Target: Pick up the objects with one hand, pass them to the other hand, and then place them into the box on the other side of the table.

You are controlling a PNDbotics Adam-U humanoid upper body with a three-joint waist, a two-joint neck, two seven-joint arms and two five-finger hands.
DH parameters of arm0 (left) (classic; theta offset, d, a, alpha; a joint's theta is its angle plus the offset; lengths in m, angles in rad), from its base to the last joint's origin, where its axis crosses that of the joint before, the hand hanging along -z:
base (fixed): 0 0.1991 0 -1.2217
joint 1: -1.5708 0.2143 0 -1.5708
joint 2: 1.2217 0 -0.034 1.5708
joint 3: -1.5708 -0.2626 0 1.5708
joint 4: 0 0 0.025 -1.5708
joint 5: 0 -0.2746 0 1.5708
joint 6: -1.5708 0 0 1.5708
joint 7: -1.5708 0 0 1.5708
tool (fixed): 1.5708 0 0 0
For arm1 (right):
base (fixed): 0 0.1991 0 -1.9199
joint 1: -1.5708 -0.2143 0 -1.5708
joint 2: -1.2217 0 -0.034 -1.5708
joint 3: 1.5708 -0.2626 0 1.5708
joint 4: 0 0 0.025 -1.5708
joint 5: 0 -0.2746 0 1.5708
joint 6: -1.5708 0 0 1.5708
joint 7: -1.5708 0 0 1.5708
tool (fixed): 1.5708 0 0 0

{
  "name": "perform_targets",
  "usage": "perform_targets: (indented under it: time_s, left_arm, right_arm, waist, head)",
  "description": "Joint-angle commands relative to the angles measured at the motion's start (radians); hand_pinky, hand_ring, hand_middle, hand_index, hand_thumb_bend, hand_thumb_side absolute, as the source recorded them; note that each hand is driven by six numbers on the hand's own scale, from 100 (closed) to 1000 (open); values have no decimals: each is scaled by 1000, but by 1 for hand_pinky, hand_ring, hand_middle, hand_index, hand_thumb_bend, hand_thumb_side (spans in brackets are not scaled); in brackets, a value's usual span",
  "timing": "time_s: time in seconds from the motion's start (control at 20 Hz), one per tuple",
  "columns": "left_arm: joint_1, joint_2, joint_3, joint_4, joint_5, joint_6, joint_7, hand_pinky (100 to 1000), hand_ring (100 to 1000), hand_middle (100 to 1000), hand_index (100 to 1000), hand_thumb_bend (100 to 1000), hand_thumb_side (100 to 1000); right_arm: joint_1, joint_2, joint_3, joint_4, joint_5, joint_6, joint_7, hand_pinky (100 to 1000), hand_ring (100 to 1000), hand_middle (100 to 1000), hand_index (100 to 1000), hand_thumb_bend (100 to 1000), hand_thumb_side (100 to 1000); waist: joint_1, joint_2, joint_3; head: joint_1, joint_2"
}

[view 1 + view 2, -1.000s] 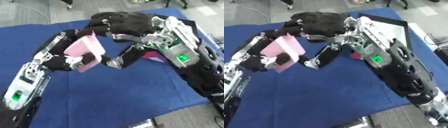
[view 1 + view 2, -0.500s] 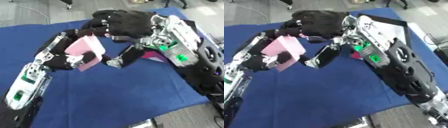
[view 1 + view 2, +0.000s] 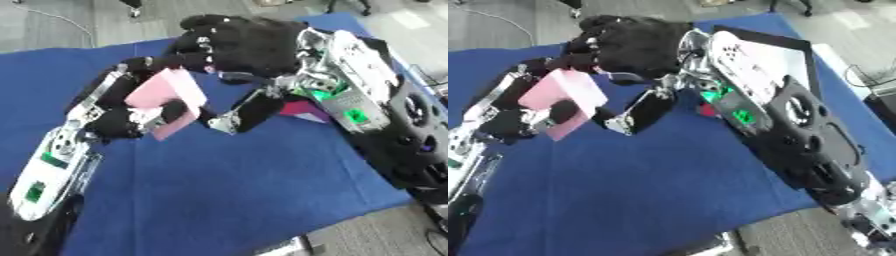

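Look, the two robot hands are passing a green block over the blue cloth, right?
Not quite: the block is pink, not green, as the left eye view shows. The left robot hand and right robot hand do meet around it above the blue cloth.

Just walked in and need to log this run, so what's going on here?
A handover is under way above the blue cloth. The left hand holds a pink block, thumb across its near face and fingers behind it. The right hand has come in over the top of the block, fingers on its upper edge and thumb reaching toward its lower corner. Both hands are on it; nothing has reached the box at the table's right.
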Motion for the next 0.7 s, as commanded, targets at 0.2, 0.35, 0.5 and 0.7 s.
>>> perform_targets:
  time_s: [0.2,0.35,0.5,0.7]
  left_arm:
    - [-31,-26,-4,-46,15,-8,-11,577,411,372,561,444,263]
    - [-33,-27,-7,-40,13,-9,-18,580,415,377,567,495,273]
    - [-37,-27,-11,-38,7,-12,-31,595,432,402,594,605,293]
    - [-37,-29,-11,-32,0,-15,-46,604,445,422,623,664,311]
  right_arm:
    - [-8,-5,-1,4,39,-1,23,1000,823,752,741,109,541]
    - [-10,1,-14,4,33,1,-21,1000,795,686,664,100,470]
    - [-16,7,-30,4,15,4,-67,1000,740,593,498,100,297]
    - [-16,5,-38,4,-9,10,-131,1000,718,567,418,100,266]
  waist:
    - [-13,3,-1]
    - [-13,3,-1]
    - [-12,3,-1]
    - [-12,3,-2]
  head:
    - [-6,-3]
    - [-7,-3]
    - [-8,-3]
    - [-10,-3]
